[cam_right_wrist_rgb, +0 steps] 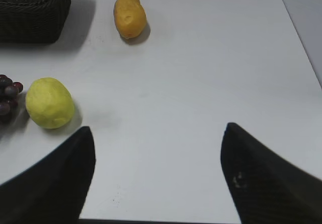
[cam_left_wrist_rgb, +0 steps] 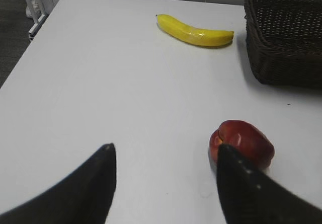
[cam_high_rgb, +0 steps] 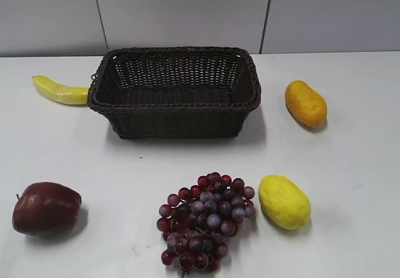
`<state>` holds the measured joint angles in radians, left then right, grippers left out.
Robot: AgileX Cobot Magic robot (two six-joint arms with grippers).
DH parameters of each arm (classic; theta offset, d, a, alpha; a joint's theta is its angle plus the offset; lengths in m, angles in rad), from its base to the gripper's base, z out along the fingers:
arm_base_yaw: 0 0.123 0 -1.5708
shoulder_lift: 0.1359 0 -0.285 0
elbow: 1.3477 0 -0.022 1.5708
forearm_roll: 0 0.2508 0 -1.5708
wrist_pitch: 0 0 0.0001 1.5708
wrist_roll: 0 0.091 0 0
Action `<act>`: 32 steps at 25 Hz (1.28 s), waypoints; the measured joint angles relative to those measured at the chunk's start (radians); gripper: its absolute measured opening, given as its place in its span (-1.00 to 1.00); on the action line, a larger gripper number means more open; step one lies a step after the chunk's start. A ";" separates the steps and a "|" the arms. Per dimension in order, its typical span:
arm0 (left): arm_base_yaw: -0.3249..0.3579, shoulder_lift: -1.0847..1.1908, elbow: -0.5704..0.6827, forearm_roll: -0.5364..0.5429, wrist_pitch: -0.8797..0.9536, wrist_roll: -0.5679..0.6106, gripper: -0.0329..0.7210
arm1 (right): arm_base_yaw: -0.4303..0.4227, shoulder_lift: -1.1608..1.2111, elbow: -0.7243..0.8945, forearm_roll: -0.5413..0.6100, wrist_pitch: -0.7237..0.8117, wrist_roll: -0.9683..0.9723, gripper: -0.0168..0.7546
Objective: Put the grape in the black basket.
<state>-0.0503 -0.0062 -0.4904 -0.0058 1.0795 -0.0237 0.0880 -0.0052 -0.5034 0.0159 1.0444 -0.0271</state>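
A dark red-purple grape [cam_high_rgb: 206, 222] bunch lies bottom centre, below the black basket [cam_high_rgb: 175, 90]. Both the left gripper [cam_left_wrist_rgb: 163, 156] and right gripper [cam_right_wrist_rgb: 157, 138] gape, released, away from it.

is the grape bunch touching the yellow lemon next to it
Cannot tell. In the exterior view the grape and lemon sit right beside each other, with no plain gap or contact.

lemon [cam_high_rgb: 284, 202] just beside grape [cam_high_rgb: 205, 220], apple [cam_high_rgb: 46, 208] apart

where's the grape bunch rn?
In the exterior view the grape lies on the table at front centre, in front of the black basket, with the lemon close on its right and the apple farther left.
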 joint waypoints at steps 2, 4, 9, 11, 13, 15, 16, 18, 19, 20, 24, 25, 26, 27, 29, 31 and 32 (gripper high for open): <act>0.000 0.000 0.000 0.000 0.000 0.002 0.65 | 0.000 0.000 0.000 0.000 0.000 0.000 0.57; 0.000 0.000 0.000 0.000 0.000 0.002 0.65 | 0.000 0.000 0.000 0.000 0.000 0.000 0.57; 0.000 0.000 0.000 0.000 0.000 0.004 0.65 | 0.000 0.000 0.000 0.001 0.000 0.000 0.57; 0.000 0.000 0.000 0.000 0.000 0.013 0.65 | 0.000 0.000 0.000 0.001 0.000 0.000 0.57; 0.000 0.000 0.000 -0.001 0.000 0.024 0.63 | 0.000 0.000 0.000 0.001 0.000 0.000 0.57; 0.000 0.000 -0.002 -0.008 -0.007 0.024 0.62 | 0.000 0.000 0.000 0.001 0.000 0.000 0.57; 0.000 0.007 -0.005 -0.013 -0.011 0.030 0.61 | 0.000 0.000 0.000 0.001 0.000 0.000 0.57; 0.000 0.038 -0.017 -0.032 -0.024 0.036 0.60 | 0.000 0.000 0.000 0.001 0.000 0.000 0.57; 0.000 0.054 -0.023 -0.039 -0.027 0.044 0.59 | 0.000 0.000 0.000 0.001 0.000 0.000 0.57; 0.000 0.078 -0.029 -0.044 -0.030 0.057 0.59 | 0.000 0.000 0.000 0.001 0.000 0.000 0.57; 0.000 0.189 -0.052 -0.055 -0.044 0.114 0.59 | 0.000 0.000 0.000 0.001 0.001 0.000 0.57; 0.000 0.218 -0.057 -0.056 -0.053 0.127 0.59 | 0.000 0.000 0.000 0.001 0.001 0.000 0.57; 0.000 0.243 -0.062 -0.058 -0.061 0.144 0.59 | 0.000 0.000 0.000 0.001 0.001 0.000 0.57; 0.000 0.273 -0.069 -0.059 -0.069 0.158 0.59 | 0.000 0.000 0.000 0.001 0.001 0.000 0.57; 0.000 0.327 -0.082 -0.059 -0.085 0.170 0.57 | 0.000 0.000 0.000 0.001 0.001 0.000 0.57; 0.000 0.386 -0.097 -0.060 -0.104 0.177 0.56 | 0.000 0.000 0.000 0.001 0.001 0.000 0.57; 0.000 0.415 -0.108 -0.060 -0.112 0.180 0.55 | 0.000 0.000 0.000 0.001 0.001 0.000 0.57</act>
<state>-0.0503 0.4093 -0.5983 -0.0663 0.9677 0.1560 0.0880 -0.0052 -0.5034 0.0168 1.0452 -0.0271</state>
